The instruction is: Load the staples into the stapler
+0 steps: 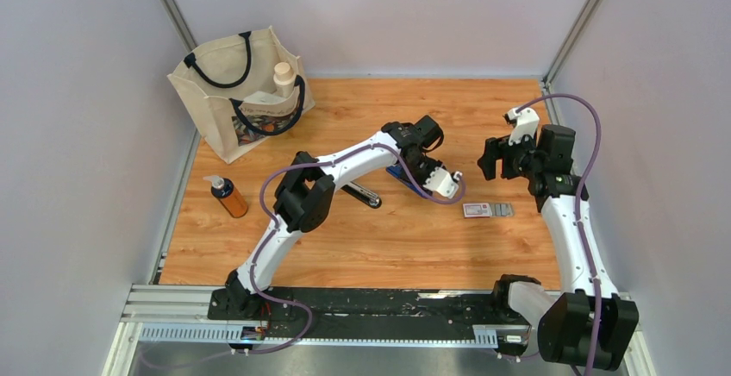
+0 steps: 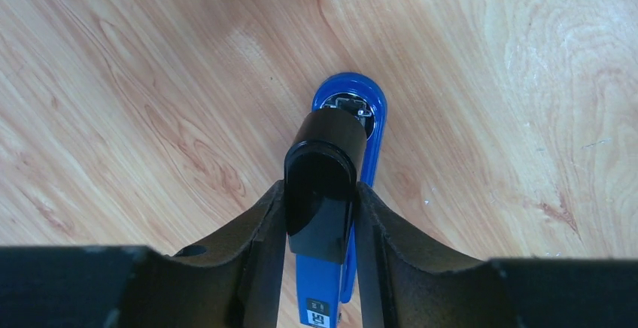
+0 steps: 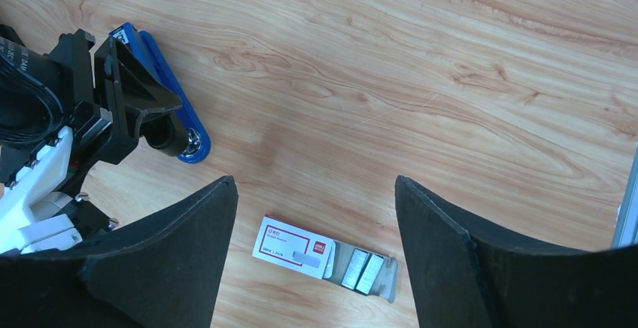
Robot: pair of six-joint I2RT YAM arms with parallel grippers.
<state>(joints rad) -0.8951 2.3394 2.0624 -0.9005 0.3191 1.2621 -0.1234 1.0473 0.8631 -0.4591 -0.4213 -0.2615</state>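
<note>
On the table (image 1: 345,247), left gripper (image 2: 320,196) clamps the stapler (image 2: 374,132).
Right gripper (image 3: 314,186) hangs with jaws wide apart above the staples (image 3: 295,247), right of the stapler.

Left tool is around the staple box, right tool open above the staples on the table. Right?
No. The left tool is around the black top of the blue stapler, not the staple box; the left wrist view shows it. The right tool is open above the staples on the table.
</note>
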